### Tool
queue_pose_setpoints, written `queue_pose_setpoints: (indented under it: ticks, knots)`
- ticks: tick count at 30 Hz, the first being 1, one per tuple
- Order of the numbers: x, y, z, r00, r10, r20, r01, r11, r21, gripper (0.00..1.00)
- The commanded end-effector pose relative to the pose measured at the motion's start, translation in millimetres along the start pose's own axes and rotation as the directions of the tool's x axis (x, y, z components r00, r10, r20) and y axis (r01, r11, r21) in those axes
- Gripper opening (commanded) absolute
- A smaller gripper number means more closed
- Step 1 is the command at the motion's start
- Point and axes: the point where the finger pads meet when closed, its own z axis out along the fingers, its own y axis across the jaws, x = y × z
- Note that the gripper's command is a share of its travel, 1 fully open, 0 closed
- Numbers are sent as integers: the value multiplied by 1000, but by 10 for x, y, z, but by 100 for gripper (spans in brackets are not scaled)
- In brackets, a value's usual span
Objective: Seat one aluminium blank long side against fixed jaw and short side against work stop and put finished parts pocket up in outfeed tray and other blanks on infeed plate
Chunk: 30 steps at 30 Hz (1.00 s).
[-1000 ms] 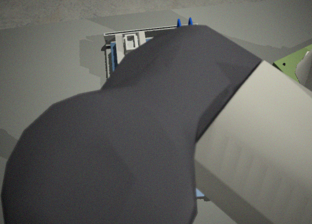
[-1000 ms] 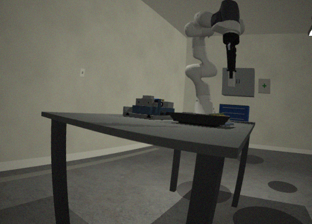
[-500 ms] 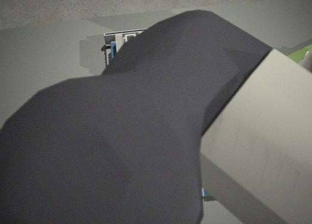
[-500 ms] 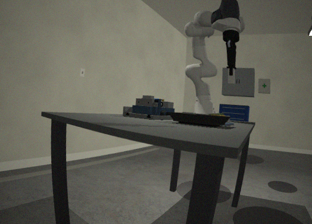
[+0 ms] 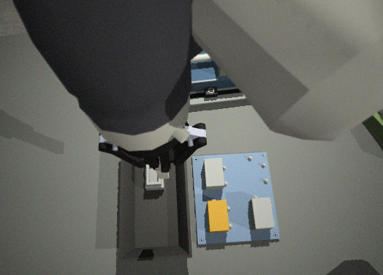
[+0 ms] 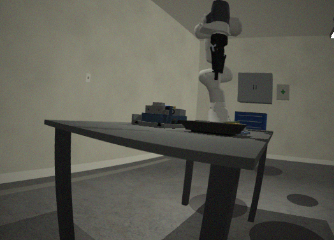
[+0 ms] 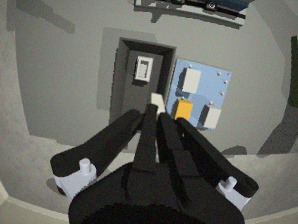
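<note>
My gripper (image 5: 164,170) (image 6: 216,77) (image 7: 154,102) is shut, pale at the tips, high above the outfeed tray (image 5: 184,215) (image 6: 213,127) (image 7: 168,65). One finished part (image 5: 154,186) (image 7: 143,69) lies in the tray, pocket up. The infeed plate (image 5: 241,188) (image 7: 202,95) holds one aluminium blank (image 5: 213,173) (image 7: 191,80), another aluminium blank (image 5: 262,213) (image 7: 210,116) and a brass blank (image 5: 218,216) (image 7: 183,109). The vise (image 5: 202,74) (image 6: 154,117) is mostly hidden by my arm in the top view. A grey block (image 6: 159,104) shows on its top; its pocket and seating cannot be told.
The tray stands close beside the plate, with raised walls. Small pins (image 5: 265,181) (image 7: 222,93) stand on the plate. The vise's base edge (image 5: 219,101) (image 7: 192,12) lies beyond the tray and plate. A green surface (image 5: 378,121) shows at the far right.
</note>
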Motion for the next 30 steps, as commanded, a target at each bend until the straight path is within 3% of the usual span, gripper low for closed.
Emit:
queue_pose_setpoints:
  ticks: [1,8,10,13,30]
  knots:
    - [419,-7,-12,996,-89,23,89,996,13,0]
    - [1355,196,48,996,-84,31,84,996,10,0]
    - [1355,196,48,996,-84,31,84,996,10,0]
    - [1739,345,88,996,-80,39,80,997,10,0]
    - [1759,355,90,996,-80,39,80,997,10,0]
